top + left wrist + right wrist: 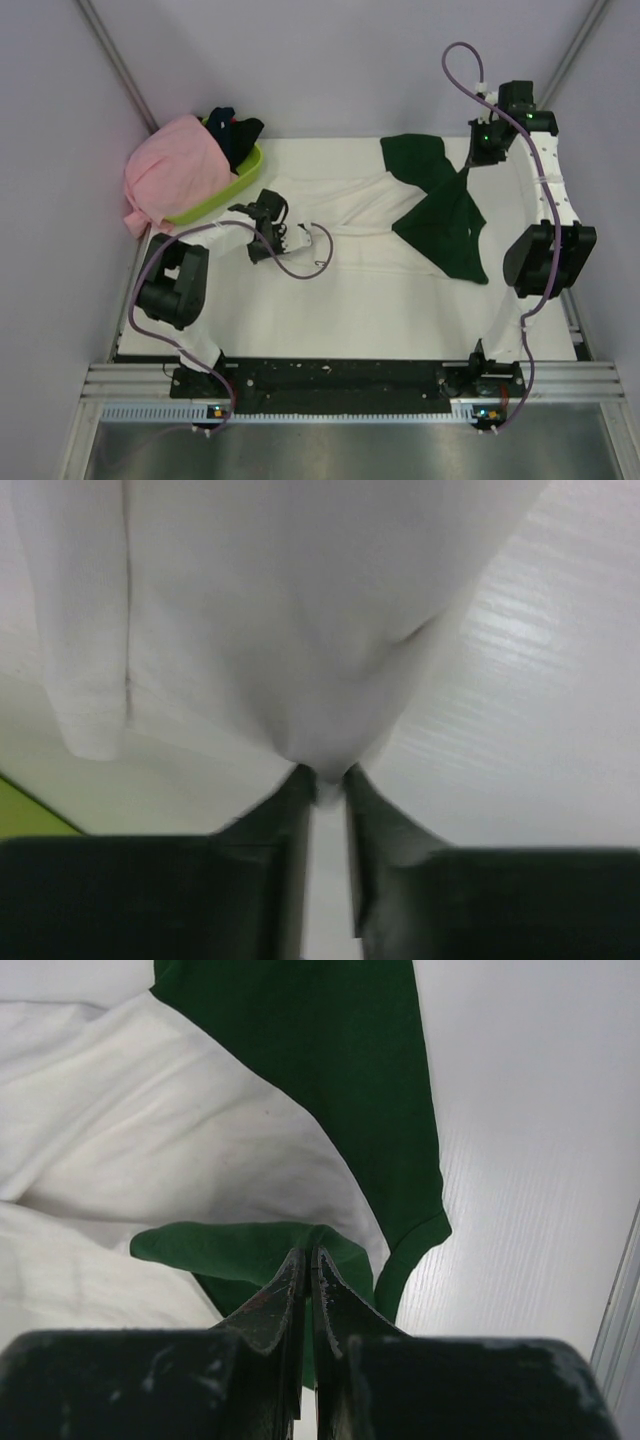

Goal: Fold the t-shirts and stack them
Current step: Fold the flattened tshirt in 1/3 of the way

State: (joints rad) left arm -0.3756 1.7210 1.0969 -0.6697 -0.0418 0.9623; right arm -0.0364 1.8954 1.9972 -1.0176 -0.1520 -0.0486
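I judge the white t-shirt [350, 215] light and limp, best gripped at edges: my right gripper [308, 1255] nips its green sleeve [340, 1080] at 1 o'clock, left gripper [325, 775] narrowly pinching white cloth at 9 o'clock.

Open room: the bare near half of the white table [370, 320], between the two arm bases. A narrow bare strip also runs along the back centre.

The white t-shirt with dark green sleeves [350, 215] covers the middle and back right, rumpled in folds. The back-left corner is blocked by a lime-green plastic basket [228, 192], with a pink t-shirt [170, 175] heaped over it and dark clothes [235, 130] inside.

The left arm's black elbow [175, 280] and its looping purple cable [297, 276] crowd the left side. The right arm's black elbow [548, 258] fills the right edge. Lavender walls [60, 150] close off left, back and right.
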